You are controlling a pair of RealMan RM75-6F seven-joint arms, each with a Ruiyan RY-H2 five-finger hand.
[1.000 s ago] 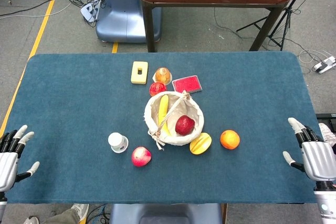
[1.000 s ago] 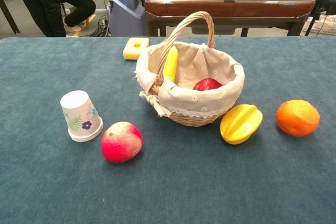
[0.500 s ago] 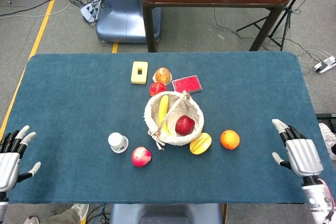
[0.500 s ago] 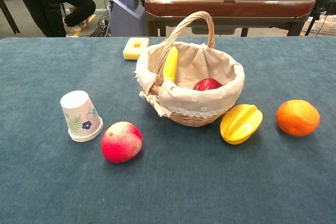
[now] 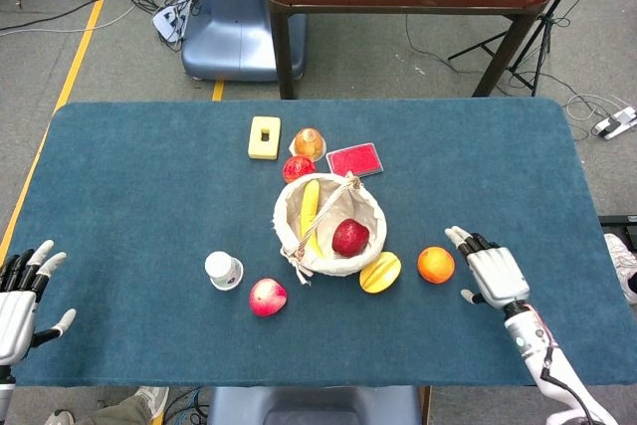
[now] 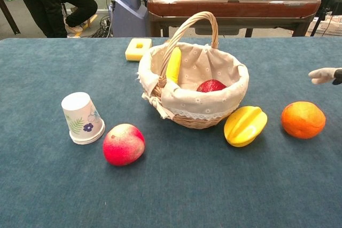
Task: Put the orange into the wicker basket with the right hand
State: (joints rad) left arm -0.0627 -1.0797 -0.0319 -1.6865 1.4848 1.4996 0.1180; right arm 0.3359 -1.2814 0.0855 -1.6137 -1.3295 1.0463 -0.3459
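Note:
The orange (image 5: 435, 264) (image 6: 303, 119) lies on the blue table right of the wicker basket (image 5: 291, 229) (image 6: 235, 101), which holds a yellow fruit and a red one. My right hand (image 5: 492, 273) hovers just right of the orange with fingers spread, holding nothing; only a fingertip (image 6: 322, 75) shows at the chest view's right edge. My left hand (image 5: 20, 296) rests open at the table's near left corner, far from everything.
A yellow starfruit (image 5: 380, 272) lies between basket and orange. A red apple (image 5: 267, 297) and an upside-down paper cup (image 5: 224, 270) sit left of the basket. Behind it are a yellow block (image 5: 264, 136), a jelly cup (image 5: 309, 142), a red fruit (image 5: 298, 168) and a red card (image 5: 354, 159).
My right hand has swept from the table's right edge leftward toward the orange, staying open. The left hand and all objects have not moved.

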